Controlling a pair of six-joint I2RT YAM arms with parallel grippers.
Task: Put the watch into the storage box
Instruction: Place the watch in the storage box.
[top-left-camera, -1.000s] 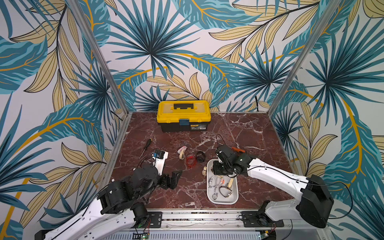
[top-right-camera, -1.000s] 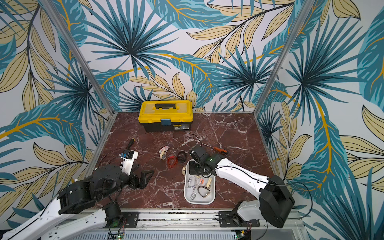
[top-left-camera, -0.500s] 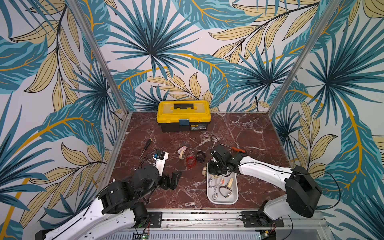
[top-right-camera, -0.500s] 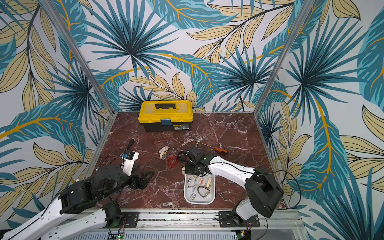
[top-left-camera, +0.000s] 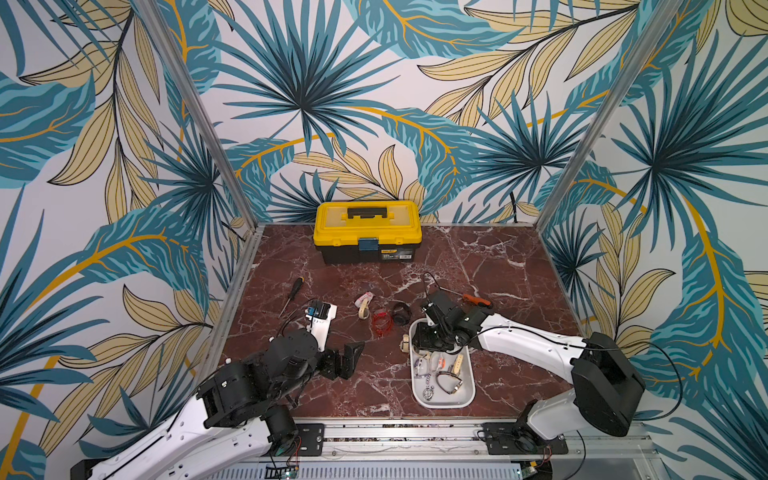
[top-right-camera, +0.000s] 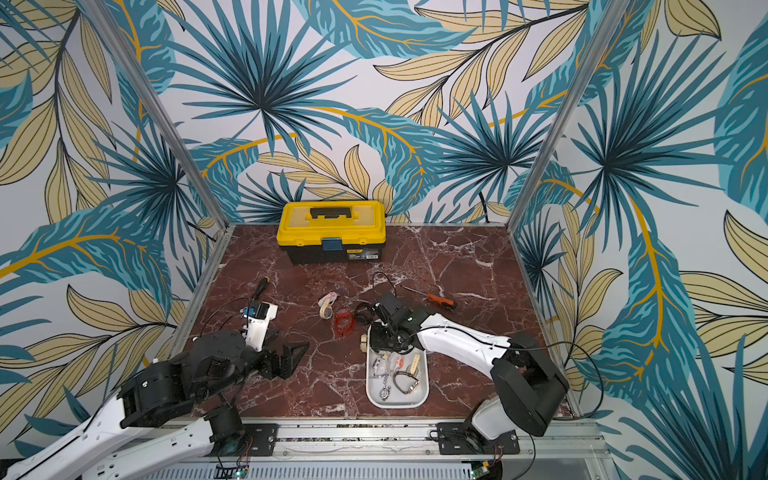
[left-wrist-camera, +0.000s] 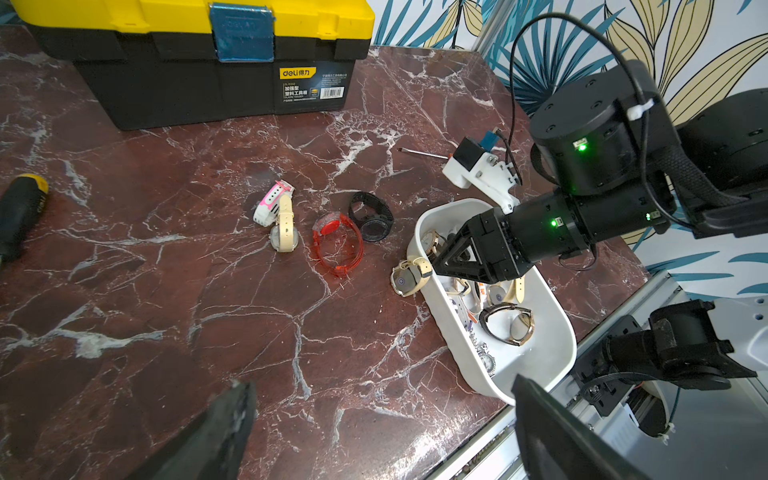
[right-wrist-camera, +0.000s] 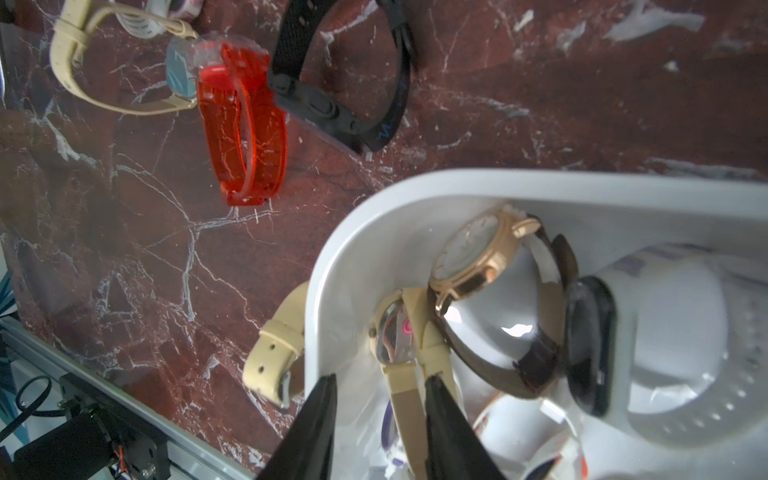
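right gripper (right-wrist-camera: 380, 378) has slid toward the 11 o'clock corner of the storage box (top-left-camera: 442, 404) since a second ago. its jaws went from pressed together to partly apart. left arm unchanged.

now: the watch (right-wrist-camera: 397, 328), cream strap and pale case, sits inside the box in that 11 o'clock corner. its case leans on the inner wall and its strap runs down between the right fingers (right-wrist-camera: 446, 424). the strap lies against one finger with a clear gap to the other, so the jaws are spread, not pinching.

a gold watch (right-wrist-camera: 478, 253) with a dark strap leans against it, also inside. more watches lie toward the box's 6 o'clock end, too jumbled to sort.

the box sits at about 5 o'clock on the marble table (top-left-camera: 374, 390). a second cream watch (left-wrist-camera: 409, 272) is outside on the table, touching the box's outer wall on its 10 o'clock side.

near table centre the red watch (left-wrist-camera: 338, 245) and black watch (left-wrist-camera: 372, 216) touch each other. a beige watch (left-wrist-camera: 284, 226) and a pink-white band (left-wrist-camera: 270, 201) lie just at 9 o'clock of them.

yellow-lidded toolbox (top-left-camera: 368, 235) at 12 o'clock, lid shut. black-handled screwdriver (top-left-camera: 293, 291) at 10 o'clock, orange-handled screwdriver (top-left-camera: 473, 299) at 2 o'clock.

left gripper (left-wrist-camera: 382, 382) hangs high at 7 o'clock, jaws spread wide, nothing between them.
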